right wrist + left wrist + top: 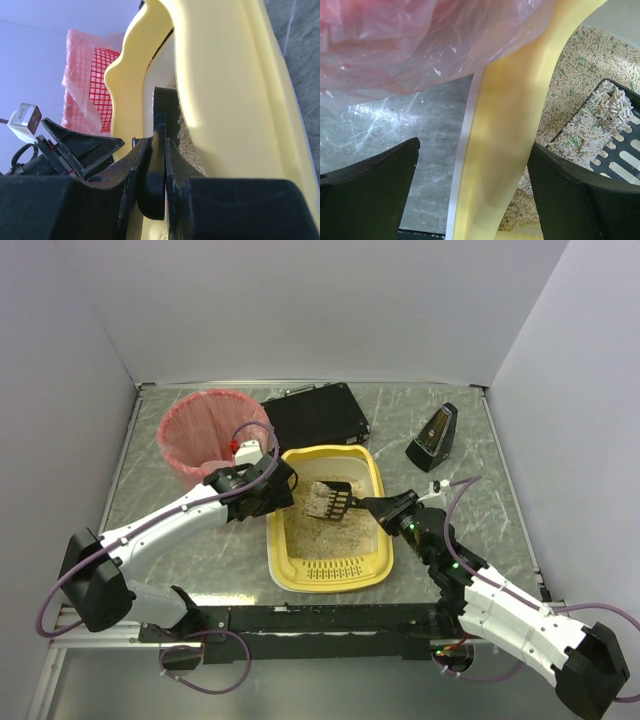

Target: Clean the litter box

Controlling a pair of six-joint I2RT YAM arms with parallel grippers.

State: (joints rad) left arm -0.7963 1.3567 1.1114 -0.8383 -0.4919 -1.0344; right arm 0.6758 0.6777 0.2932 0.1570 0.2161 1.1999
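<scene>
The yellow litter box (372, 476) with beige litter lies in the middle of the table. My right gripper (385, 508) is shut on the handle of a black slotted scoop (330, 500), which carries a clump of litter above the box. In the right wrist view the fingers (175, 170) pinch the scoop handle (157, 165) beside the box wall (225, 100). My left gripper (283, 486) is open and straddles the box's left rim (505, 150), one finger (370, 195) outside over the table and the other finger (585, 200) inside over the litter. The loaded scoop (607, 130) shows at right.
A round bin with a pink liner (210, 435) stands just left of the box, its liner (420, 40) close above my left gripper. A flat black case (318, 415) lies behind the box. A small black wedge-shaped object (432, 437) stands at the back right.
</scene>
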